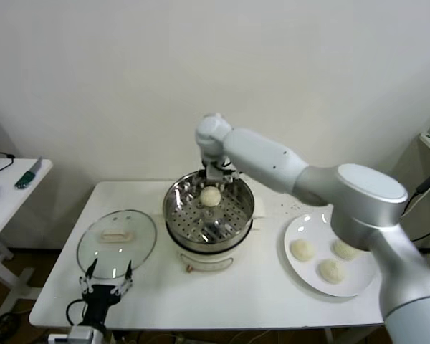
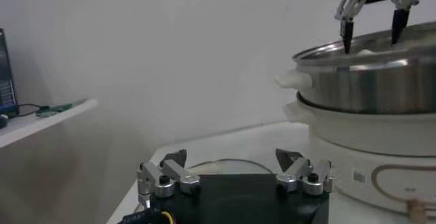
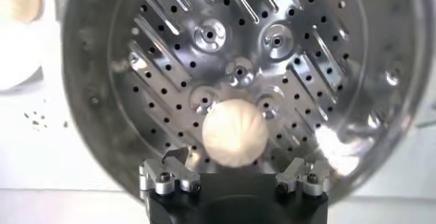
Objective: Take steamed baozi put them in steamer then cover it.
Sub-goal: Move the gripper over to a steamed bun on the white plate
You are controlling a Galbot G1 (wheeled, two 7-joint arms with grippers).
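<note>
- jaws on your right gripper (image 1: 212, 180) stand spread above the steamer (image 1: 176, 210), with nothing pinched between them.
- one steamed baozi (image 1: 211, 196) lies on the steamer's perforated floor, toward its far side, just under that gripper.
- three more baozi (image 1: 302, 249) sit on the white plate (image 1: 295, 272) at the table's (image 1: 258, 294) right.
- your left gripper (image 1: 107, 280) waits at the near table edge, jaws spread, just short of the cover (image 1: 117, 242), which lies flat left of the steamer.
- no writing can be read on the white pot base (image 2: 368, 147).
</note>
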